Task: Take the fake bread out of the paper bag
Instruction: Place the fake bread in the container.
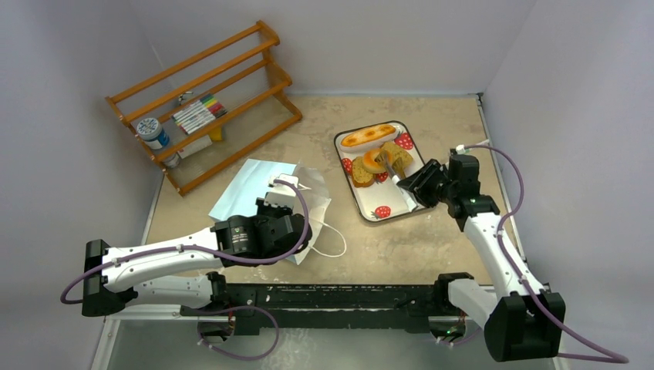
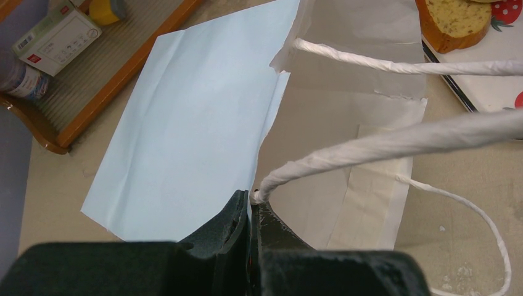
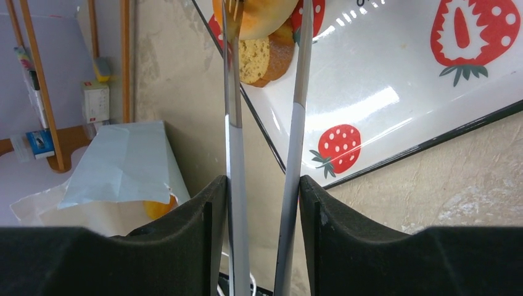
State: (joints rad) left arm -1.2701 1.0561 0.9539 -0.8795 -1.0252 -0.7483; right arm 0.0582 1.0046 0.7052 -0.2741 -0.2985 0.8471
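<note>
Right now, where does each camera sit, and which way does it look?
Top external: above and behind the arms, looking down on the table; both arms show.
Left wrist: on the left arm, looking along shut left fingers pinching the paper bag's cord handle.
Right wrist: on the right arm, looking past right fingers gripping metal tongs toward the tray.
Shared: both wrist views show bag and tray.

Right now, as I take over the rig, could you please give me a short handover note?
Left gripper: shut on the cord handle of the paper bag, which lies on its side.
Right gripper: closing on the tongs, tips at a bagel on the tray.
Done: loaf, bagel and toast are on the tray.
Left: an orange roll shows in the bag's mouth; take it out.
</note>
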